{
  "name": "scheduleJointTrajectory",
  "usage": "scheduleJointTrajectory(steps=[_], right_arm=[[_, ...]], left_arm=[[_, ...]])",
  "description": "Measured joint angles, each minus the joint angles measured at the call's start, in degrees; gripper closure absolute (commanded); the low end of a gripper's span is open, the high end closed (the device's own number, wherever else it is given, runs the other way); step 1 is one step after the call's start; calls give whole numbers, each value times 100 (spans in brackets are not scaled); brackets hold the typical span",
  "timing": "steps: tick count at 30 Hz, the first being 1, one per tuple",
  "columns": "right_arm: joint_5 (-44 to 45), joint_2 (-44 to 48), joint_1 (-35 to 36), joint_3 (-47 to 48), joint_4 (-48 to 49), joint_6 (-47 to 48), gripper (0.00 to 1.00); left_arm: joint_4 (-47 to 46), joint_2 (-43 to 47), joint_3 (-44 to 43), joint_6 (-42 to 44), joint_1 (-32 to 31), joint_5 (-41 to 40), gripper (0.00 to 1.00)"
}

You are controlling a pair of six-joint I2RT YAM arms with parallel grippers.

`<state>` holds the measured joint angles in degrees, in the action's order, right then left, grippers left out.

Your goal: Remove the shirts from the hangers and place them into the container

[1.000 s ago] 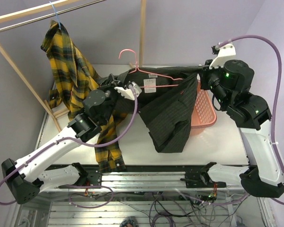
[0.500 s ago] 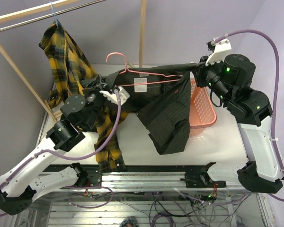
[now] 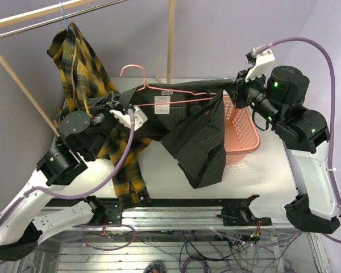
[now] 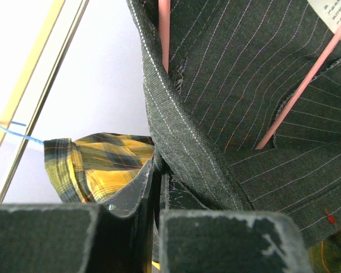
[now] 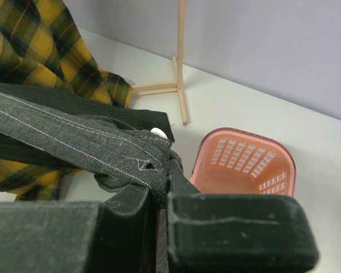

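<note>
Stretching dark striped shirt (image 3: 202, 139), pink hanger (image 3: 176, 91) inside.
Limp, light cloth is pinched at opposite ends by left gripper (image 4: 157, 176) and right gripper (image 5: 162, 187), both clenched on it.

Bright even light; foreground perhaps soft.

Wooden clothes rack (image 3: 171, 40), white tabletop (image 3: 165, 170), lilac wall (image 3: 227, 28), tangled wires (image 3: 199, 245)

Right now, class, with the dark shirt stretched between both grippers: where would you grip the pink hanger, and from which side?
Probably the hook of the pink hanger, from above: it juts clear of the dark shirt, whose fabric wraps its arms.
</note>
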<state>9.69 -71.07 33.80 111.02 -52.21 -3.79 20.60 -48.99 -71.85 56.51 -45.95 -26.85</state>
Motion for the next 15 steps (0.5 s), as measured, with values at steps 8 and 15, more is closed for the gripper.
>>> scheduleJointTrajectory(steps=[8, 15], right_arm=[[-179, 31, 9, -103, -63, -4, 100], [-389, 162, 4, -586, -11, -39, 80]], left_arm=[[697, 129, -560, -28, 0, 234, 93], [1451, 127, -994, -306, 2, 542, 93]])
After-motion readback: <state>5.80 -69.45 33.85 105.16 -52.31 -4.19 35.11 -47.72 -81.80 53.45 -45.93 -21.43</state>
